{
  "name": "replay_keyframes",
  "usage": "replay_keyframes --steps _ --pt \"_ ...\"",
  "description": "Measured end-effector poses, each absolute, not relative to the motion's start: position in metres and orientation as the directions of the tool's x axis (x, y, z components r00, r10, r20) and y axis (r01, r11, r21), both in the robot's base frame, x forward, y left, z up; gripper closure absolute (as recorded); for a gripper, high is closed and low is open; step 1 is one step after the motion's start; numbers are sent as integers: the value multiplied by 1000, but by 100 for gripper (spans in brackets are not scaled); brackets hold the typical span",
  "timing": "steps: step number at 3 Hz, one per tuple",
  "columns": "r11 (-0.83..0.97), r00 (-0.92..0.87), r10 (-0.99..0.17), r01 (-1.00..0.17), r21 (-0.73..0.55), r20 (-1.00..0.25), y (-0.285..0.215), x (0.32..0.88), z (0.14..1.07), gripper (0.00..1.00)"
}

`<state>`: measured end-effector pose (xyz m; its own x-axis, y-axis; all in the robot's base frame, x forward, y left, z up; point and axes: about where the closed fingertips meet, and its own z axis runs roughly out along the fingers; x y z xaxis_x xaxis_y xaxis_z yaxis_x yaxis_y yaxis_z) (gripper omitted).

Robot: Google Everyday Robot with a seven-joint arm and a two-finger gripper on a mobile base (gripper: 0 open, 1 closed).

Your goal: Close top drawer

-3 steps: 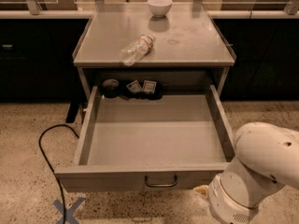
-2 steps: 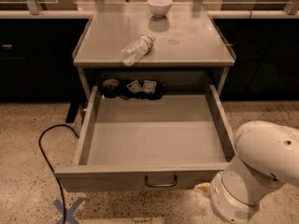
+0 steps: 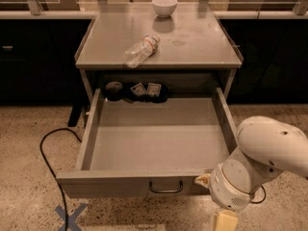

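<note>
The top drawer [image 3: 120,183] of the grey metal cabinet is pulled far out toward me. Its long shallow tray is bare except at the back, and the flat front carries a small dark wire handle [image 3: 165,186] at centre. My white arm [image 3: 262,165] fills the lower right. My gripper [image 3: 204,180] shows as pale tan fingers at and below the right end of the drawer front, right of the handle.
A clear plastic bottle [image 3: 140,50] lies on the cabinet top [image 3: 192,42], and a white bowl [image 3: 164,6] stands at its back. Dark round objects and small packets [image 3: 137,91] sit at the drawer's back. A black cable [image 3: 50,148] and a blue tape X [image 3: 71,218] are on the floor at left.
</note>
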<state>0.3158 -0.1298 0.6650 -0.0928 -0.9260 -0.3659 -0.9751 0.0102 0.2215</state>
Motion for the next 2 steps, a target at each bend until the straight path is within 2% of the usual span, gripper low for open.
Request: replay_keyframes --steps 2 --pt "18 -98 -922 -978 210 -373 -123 337 662 0"
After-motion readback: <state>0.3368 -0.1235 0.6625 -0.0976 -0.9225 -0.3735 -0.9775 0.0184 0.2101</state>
